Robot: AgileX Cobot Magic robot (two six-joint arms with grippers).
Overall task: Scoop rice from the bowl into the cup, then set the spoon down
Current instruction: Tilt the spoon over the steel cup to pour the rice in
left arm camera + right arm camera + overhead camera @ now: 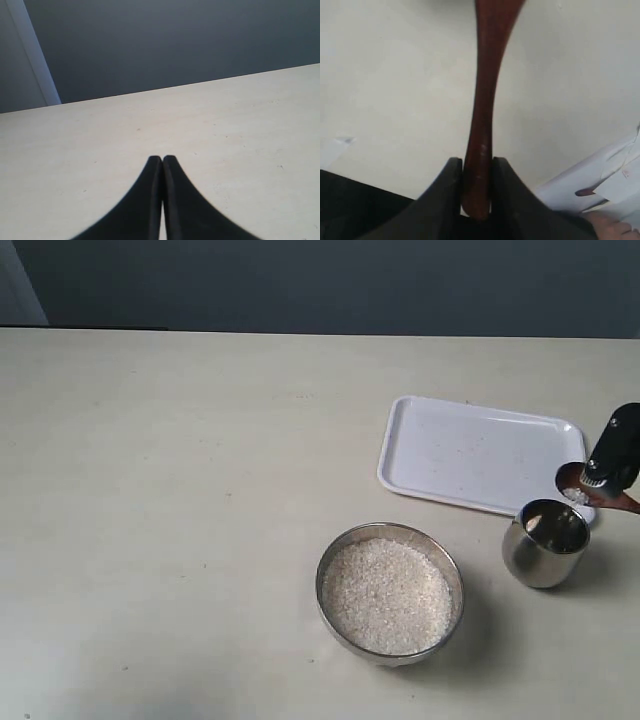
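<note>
The right gripper (476,174), jaws grasping the spoon (570,480), holds rice (576,496) near the cup (547,545), while the left gripper (162,161) is clenched empty; tipping and setting down seem yet to do.

tray (470,452): white, rectangular, rounded corners, lying flat, a few small specks on it | table (180,490): pale cream, matte, bears the tray | backdrop (320,280): dark grey-blue wall behind table's far edge

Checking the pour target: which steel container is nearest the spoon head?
The small cup, right beside the spoon; the wider bowl sits clearly farther off.
</note>
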